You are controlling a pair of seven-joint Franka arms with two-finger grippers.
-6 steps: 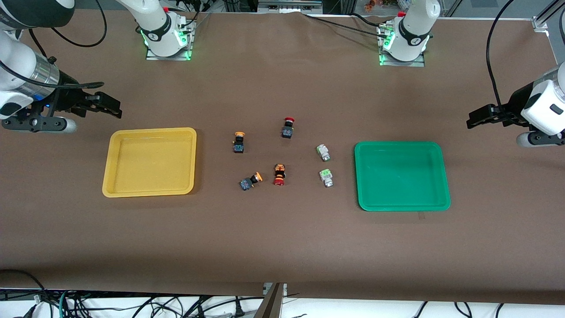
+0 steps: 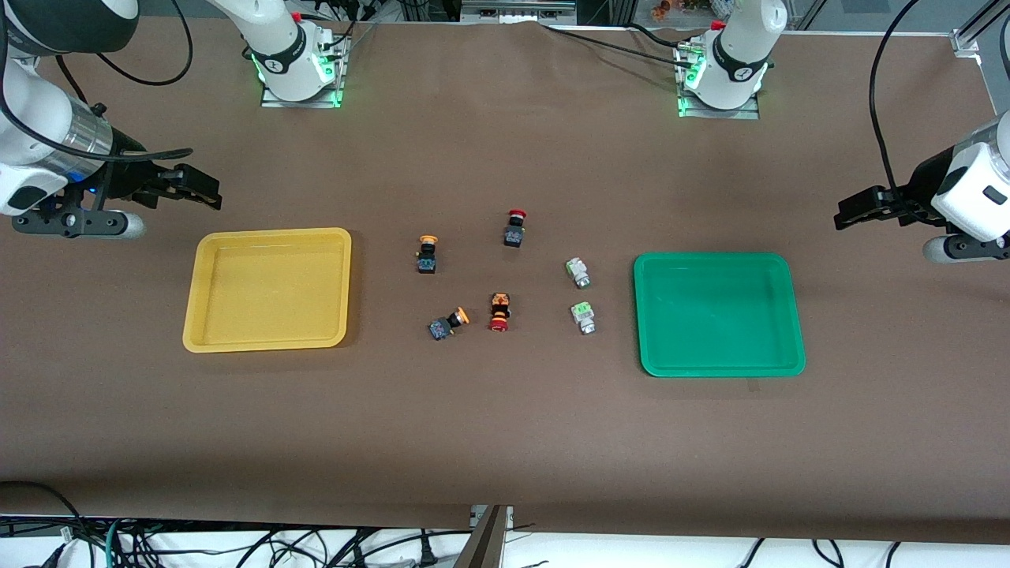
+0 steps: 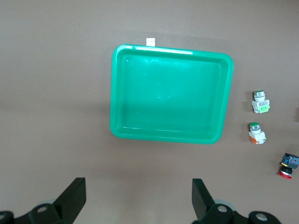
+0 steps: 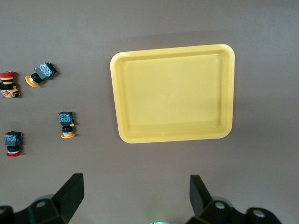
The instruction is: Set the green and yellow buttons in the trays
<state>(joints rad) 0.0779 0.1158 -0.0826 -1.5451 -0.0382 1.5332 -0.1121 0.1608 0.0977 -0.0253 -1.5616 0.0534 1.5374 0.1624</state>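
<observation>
The green and yellow buttons lie loose on the brown table point(image 2: 505, 442) between the two trays, none of them in a tray yet. The two yellow-capped buttons sit toward the yellow tray point(image 2: 197, 315): one point(image 2: 427, 255) farther from the front camera, the other point(image 2: 447, 323) nearer and lying tilted on its side. The two green-faced buttons sit just beside the green tray point(image 2: 643, 347), one point(image 2: 578, 272) farther from the camera and one point(image 2: 583, 317) nearer. Each colour thus already lies on the side of its matching tray, which should keep each arm's carries short. Both trays are empty.

The right gripper point(image 2: 189, 189) hangs in the air over bare table at the right arm's end, just past the yellow tray's upper corner, its fingers point(image 4: 70, 193) spread wide with nothing between them. The left gripper point(image 2: 856, 213) hangs over bare table at the left arm's end, beside the green tray, its fingers point(image 3: 74, 198) likewise spread and empty. Both look poised to begin, so I judge the task has not started.

Two red-capped switches sit among the buttons: one point(image 2: 514, 229) farther from the camera, one point(image 2: 499, 312) nearer, between the tilted yellow button and the nearer green one. They are not wanted and crowd the middle, so a reach for the tilted yellow button could nudge the nearer red one.
</observation>
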